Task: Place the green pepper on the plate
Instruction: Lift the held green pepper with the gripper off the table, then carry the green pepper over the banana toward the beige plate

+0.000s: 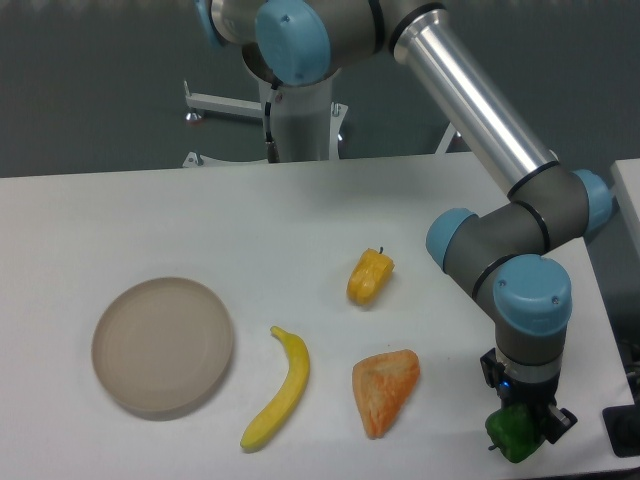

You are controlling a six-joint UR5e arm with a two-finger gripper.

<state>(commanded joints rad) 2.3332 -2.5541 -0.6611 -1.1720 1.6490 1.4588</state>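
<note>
The green pepper (513, 434) is at the table's front right, glossy and bright green, sitting between the fingers of my gripper (522, 430). The gripper points down at a slight tilt and is closed around the pepper's top, so only the pepper's lower and left part shows. Whether the pepper rests on the table or is lifted I cannot tell. The plate (163, 345), round, beige and shallow, lies far to the left near the front, with nothing on it.
A yellow-orange pepper (370, 276) lies at the table's middle. A banana (280, 388) and an orange wedge-shaped food item (385, 390) lie between plate and gripper. The table's right edge runs close beside the gripper, with a dark object (625, 432) past it.
</note>
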